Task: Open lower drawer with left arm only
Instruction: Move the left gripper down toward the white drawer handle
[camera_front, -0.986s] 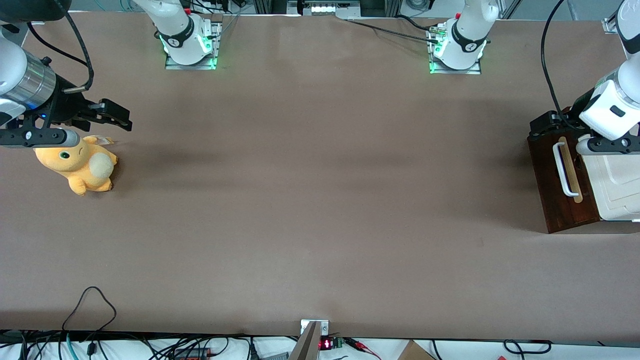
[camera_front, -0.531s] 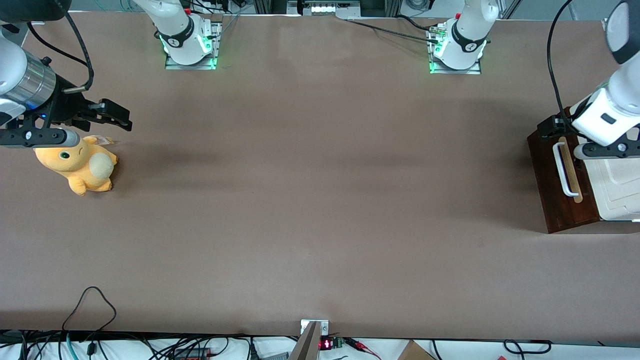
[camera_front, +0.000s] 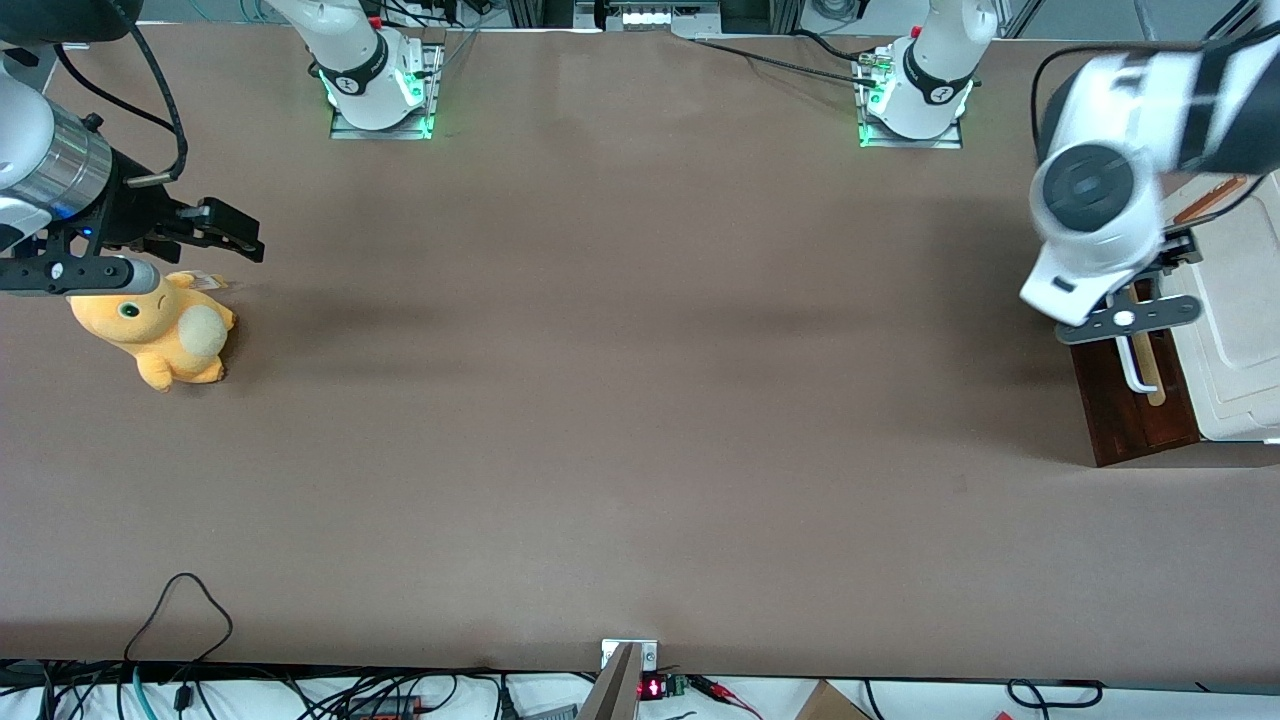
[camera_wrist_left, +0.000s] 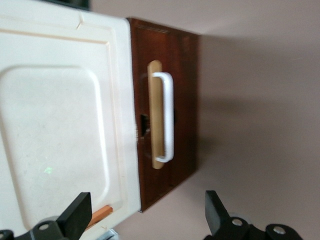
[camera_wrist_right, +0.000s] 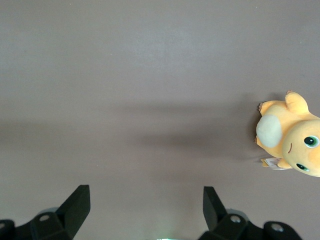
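Observation:
The lower drawer (camera_front: 1135, 415) shows its dark brown front (camera_wrist_left: 175, 65) with a white bar handle (camera_wrist_left: 169, 115) on a pale wood strip. The front sits against the cream cabinet top (camera_wrist_left: 60, 125), and none of the drawer's inside shows. The left arm (camera_front: 1090, 200) hangs high over the cabinet and covers the part of the drawer front farther from the camera. Its gripper (camera_wrist_left: 147, 220) is open and holds nothing, well above the handle. One fingertip (camera_wrist_left: 80, 212) is over the cream top and the other fingertip (camera_wrist_left: 215, 212) is over bare table.
The cream cabinet (camera_front: 1235, 350) stands at the working arm's end of the table, with a small brown strip (camera_wrist_left: 100, 216) on its top. An orange plush toy (camera_front: 160, 325) lies at the parked arm's end. Cables trail along the table's front edge (camera_front: 180, 600).
The left arm has come down over the end of the drawer front farther from the camera and turned. Its wrist now covers more of the front. The drawer has not moved.

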